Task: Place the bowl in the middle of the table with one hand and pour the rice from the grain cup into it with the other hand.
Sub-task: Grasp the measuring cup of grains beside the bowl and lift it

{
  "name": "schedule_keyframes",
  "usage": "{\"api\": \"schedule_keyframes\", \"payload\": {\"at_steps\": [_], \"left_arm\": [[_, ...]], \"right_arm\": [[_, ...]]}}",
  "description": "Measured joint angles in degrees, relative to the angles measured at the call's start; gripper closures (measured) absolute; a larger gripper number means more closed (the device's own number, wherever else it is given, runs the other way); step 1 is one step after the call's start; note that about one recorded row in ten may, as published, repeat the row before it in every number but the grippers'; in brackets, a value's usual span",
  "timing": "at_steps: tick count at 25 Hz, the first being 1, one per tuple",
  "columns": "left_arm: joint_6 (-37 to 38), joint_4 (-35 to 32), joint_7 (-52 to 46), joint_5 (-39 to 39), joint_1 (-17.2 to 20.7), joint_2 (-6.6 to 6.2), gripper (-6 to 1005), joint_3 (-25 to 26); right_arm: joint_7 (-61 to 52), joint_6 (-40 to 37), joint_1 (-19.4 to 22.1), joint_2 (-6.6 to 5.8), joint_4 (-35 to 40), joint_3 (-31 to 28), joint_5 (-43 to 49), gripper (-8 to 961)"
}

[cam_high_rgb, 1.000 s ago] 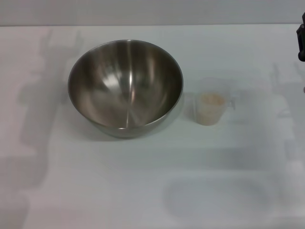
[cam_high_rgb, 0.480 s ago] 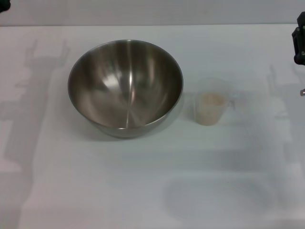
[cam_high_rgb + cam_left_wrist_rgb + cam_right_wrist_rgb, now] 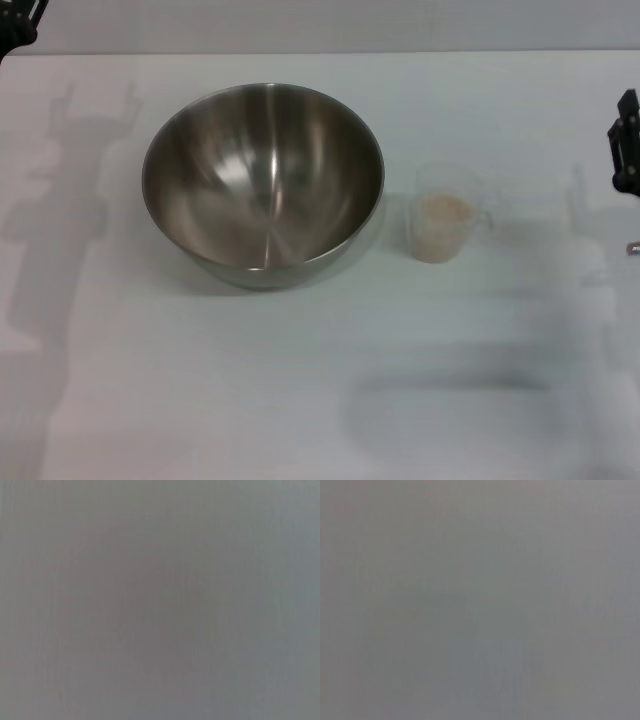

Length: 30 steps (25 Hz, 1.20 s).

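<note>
The bowl (image 3: 263, 180) sits upright on the table (image 3: 300, 400), left of the table's middle and nearer the far edge than the near one, its brushed steel inside bare and catching the light. Just beside it, toward the right edge and not touching, stands the grain cup (image 3: 445, 225), upright, its little handle pointing to the right edge. The rice (image 3: 443, 212) lies inside the cup as a pale beige mass filling a good part of it. The left gripper (image 3: 18, 22) shows only as a dark bit at the far left corner of the table, well apart from the bowl, and I cannot tell whether its fingers are spread or closed. The right gripper (image 3: 626, 150) pokes in at the right edge, about level with the bowl's middle and a little farther back than the cup, with a clear stretch of tabletop between it and the cup; only a dark piece of it is in sight, so I cannot tell how its fingers stand either. Neither one holds anything. Soft grey shadows of the arms fall across the white top on both sides. Both wrist views give only a plain grey field, with nothing to make out in them.
</note>
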State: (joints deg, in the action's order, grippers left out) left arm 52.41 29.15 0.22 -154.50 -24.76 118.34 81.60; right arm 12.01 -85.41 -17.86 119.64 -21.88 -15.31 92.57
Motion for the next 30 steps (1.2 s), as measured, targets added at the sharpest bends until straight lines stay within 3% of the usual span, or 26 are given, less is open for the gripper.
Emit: {"api": "schedule_keyframes", "payload": {"at_steps": [13, 30], "left_arm": [[-6.42, -0.68, -0.52, 0.57, 0.08, 0.31, 159, 1.9], [-7.31, -2.22, -0.53, 0.04, -0.32, 0.18, 159, 1.23]], "right_arm": [[0.01, 4.68, 2.35, 0.08, -2.87, 6.05, 0.07, 409], [-0.07, 6.07, 4.39, 0.05, -4.74, 11.33, -0.27, 410]]}}
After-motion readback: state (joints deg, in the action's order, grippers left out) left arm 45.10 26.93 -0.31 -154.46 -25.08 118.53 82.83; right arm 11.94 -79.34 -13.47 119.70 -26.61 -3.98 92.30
